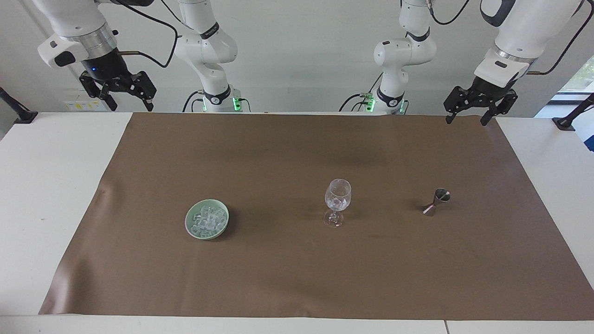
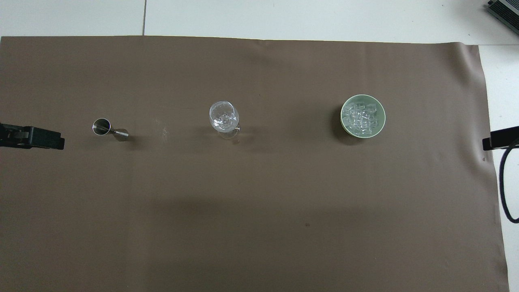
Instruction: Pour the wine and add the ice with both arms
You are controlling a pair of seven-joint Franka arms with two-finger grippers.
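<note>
The left gripper [image 1: 473, 115] hangs with its fingers [image 1: 448, 119] spread apart and nothing between them, raised over the left arm's end of the brown mat, roughly in line with the row of things. In the overhead view only its dark tip [image 2: 38, 138] pokes in at the edge. The right gripper [image 1: 130, 103] is likewise up in the air with its fingers [image 1: 149, 104] parted and empty, over the mat's other end, on the right arm's side; its tip [image 2: 500, 138] shows at the edge of the overhead view. Neither touches anything, and both arms wait.

The three things stand in a row across the middle of the mat, well apart from one another and from both grippers. The ice [image 1: 207, 220] lies piled in a pale green bowl [image 1: 191, 228] toward the right arm's end. A clear stemmed glass [image 1: 337, 200] stands upright near the centre, with some small clear pieces showing in its bowl. A small metal jigger [image 1: 436, 202] stands toward the left arm's end, tilted a little as seen in the facing view.
</note>
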